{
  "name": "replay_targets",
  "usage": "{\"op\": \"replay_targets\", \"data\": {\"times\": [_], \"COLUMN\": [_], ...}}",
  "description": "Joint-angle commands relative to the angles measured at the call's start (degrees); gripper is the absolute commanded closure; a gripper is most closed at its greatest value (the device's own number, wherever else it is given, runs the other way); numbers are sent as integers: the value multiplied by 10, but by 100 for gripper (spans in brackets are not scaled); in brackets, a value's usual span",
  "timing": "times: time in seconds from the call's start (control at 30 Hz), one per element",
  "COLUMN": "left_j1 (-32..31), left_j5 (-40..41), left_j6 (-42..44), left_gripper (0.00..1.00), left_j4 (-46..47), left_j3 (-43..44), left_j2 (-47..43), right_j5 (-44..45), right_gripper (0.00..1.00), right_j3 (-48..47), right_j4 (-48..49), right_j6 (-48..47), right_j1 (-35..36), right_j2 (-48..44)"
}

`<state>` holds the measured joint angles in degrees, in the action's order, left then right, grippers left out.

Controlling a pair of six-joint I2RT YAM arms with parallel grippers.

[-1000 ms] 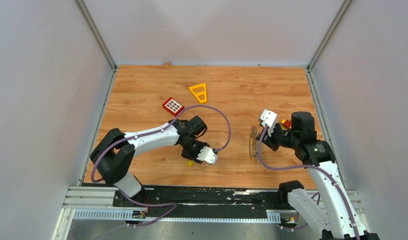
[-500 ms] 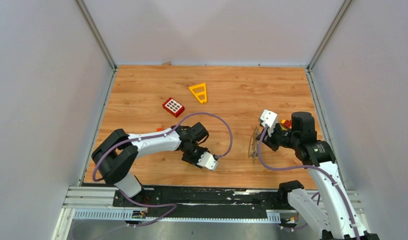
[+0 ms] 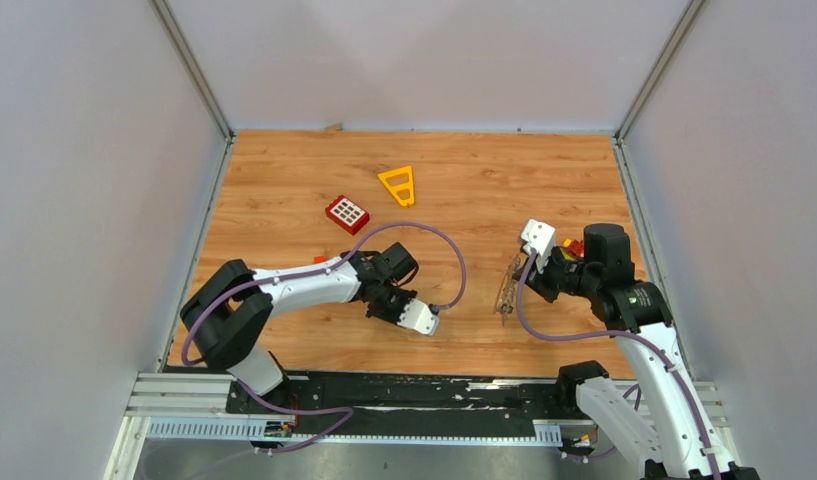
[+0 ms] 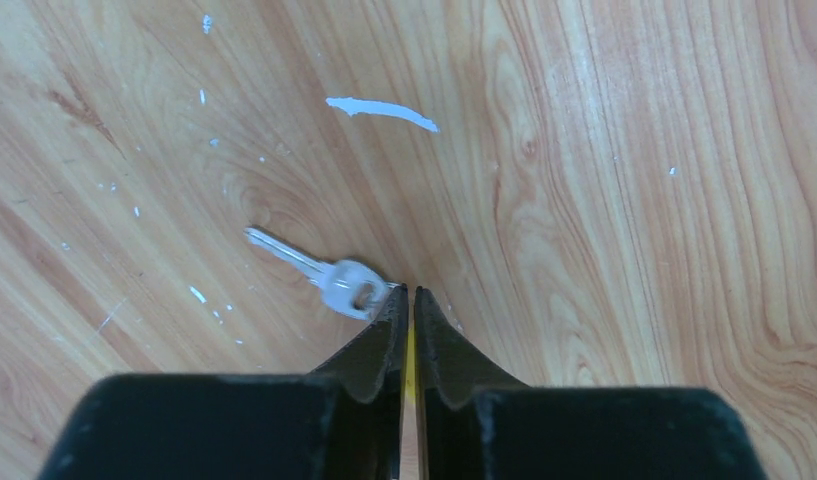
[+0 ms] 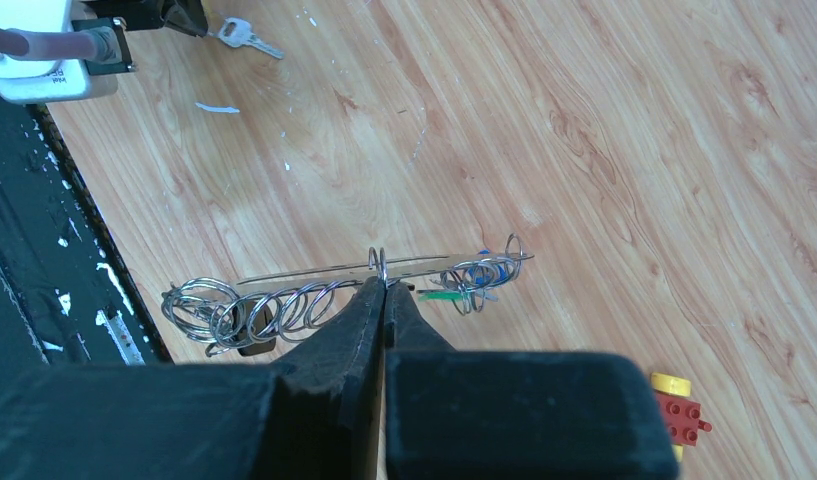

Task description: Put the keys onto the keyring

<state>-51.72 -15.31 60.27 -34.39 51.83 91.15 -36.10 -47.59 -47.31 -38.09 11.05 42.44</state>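
The left gripper (image 4: 405, 292) was down at the surface (image 4: 634, 200), its jaws drawn almost together on a thin yellow piece (image 4: 409, 350). A silver key (image 4: 319, 272) lay flat, its head touching that gripper's tip. Well apart, the right gripper (image 5: 384, 285) was clamped on the keyring (image 5: 439, 264), held above the surface, with a blue tag (image 5: 489, 270) and a green tag (image 5: 442, 296) among its wire coils.

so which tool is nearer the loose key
Left. The left tool is closed right at the head of the key, with a yellow sliver between its fingers. The right tool is well away from it, shut on the keyring.
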Motion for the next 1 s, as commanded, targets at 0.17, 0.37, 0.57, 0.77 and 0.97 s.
{"op": "replay_targets", "data": {"times": [0.17, 0.37, 0.57, 0.77, 0.97], "left_j1": [-2, -1, 0, 3, 6], "left_j5": [-39, -34, 16, 37, 50], "left_j6": [-38, -44, -19, -14, -14], "left_gripper": [100, 100, 73, 58, 48], "left_j4": [-22, -19, 37, 53, 46], "left_j3": [27, 28, 14, 24, 25], "left_j2": [-45, -46, -26, 8, 27], "right_j5": [-17, -19, -20, -19, -18], "right_gripper": [100, 100, 100, 100, 100], "right_j3": [1, 1, 2, 4, 5], "right_j4": [14, 14, 14, 12, 13], "right_j6": [-6, -6, -7, -8, -8], "right_j1": [-1, -1, -1, -1, -1], "right_j2": [-6, -6, -6, -5, -4]}}
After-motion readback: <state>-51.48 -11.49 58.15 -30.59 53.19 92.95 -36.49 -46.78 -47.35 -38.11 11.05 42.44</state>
